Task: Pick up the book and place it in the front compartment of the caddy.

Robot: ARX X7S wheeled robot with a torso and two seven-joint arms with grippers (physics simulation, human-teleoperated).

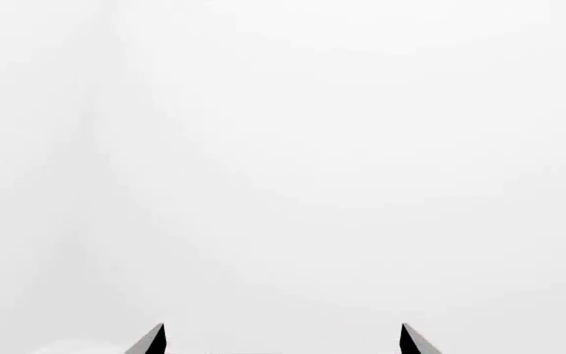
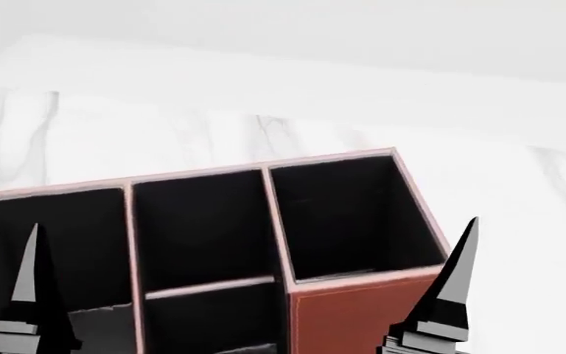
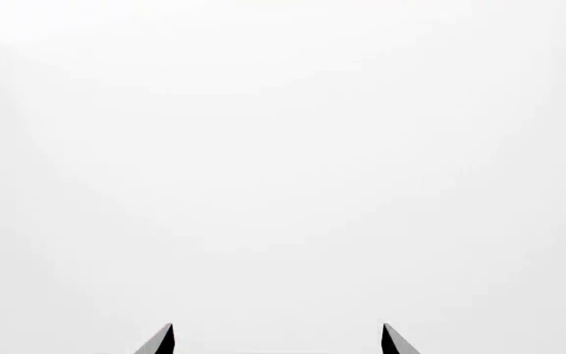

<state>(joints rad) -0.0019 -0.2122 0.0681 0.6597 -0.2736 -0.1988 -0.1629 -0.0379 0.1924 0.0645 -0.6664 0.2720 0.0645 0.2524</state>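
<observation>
The caddy [image 2: 362, 318] fills the lower head view: reddish-brown walls, black lining, pale rims, several cells open upward. The book is out of view in every frame. Pointed fingertips stand in front of the caddy in the head view: one of the left gripper [image 2: 33, 284] at the left, and one [image 2: 458, 284] at the right with another sliver at the right edge. My left gripper [image 1: 283, 341] has its jaws wide apart with nothing between them. My right gripper [image 3: 278, 341] is also open and empty. Both wrist views show only blank white.
The caddy stands on a white marble-veined tabletop [image 2: 519, 184] that runs behind it and to its right. A plain white wall lies beyond the table's far edge.
</observation>
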